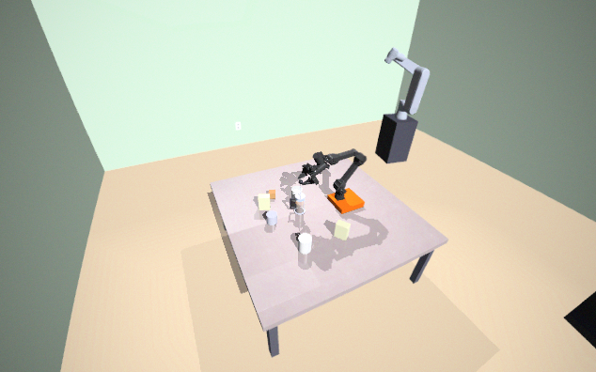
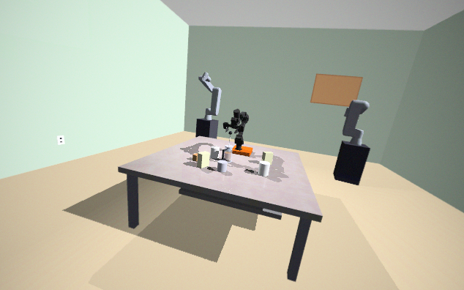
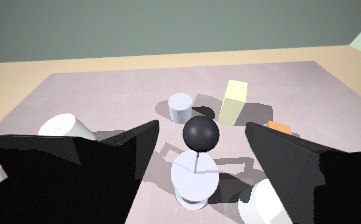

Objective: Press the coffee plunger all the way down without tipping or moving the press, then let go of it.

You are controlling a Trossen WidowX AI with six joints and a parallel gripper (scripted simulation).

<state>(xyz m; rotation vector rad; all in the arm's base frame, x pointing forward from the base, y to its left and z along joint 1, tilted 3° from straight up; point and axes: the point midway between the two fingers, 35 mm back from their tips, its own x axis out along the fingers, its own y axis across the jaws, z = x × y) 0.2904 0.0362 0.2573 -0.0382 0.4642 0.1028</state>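
The coffee press stands upright on the table, a clear body with a pale round lid. Its plunger is raised: a thin rod rises from the lid to a round black knob. My gripper is open; in the wrist view its fingers stand on either side of the knob, with a gap on both sides. It holds nothing. Whether the fingertips are level with the knob is hard to tell.
A white cup stands close beside the press. A lavender cylinder, a pale yellow block and an orange block stand beyond. Another white cup and yellow block stand farther off.
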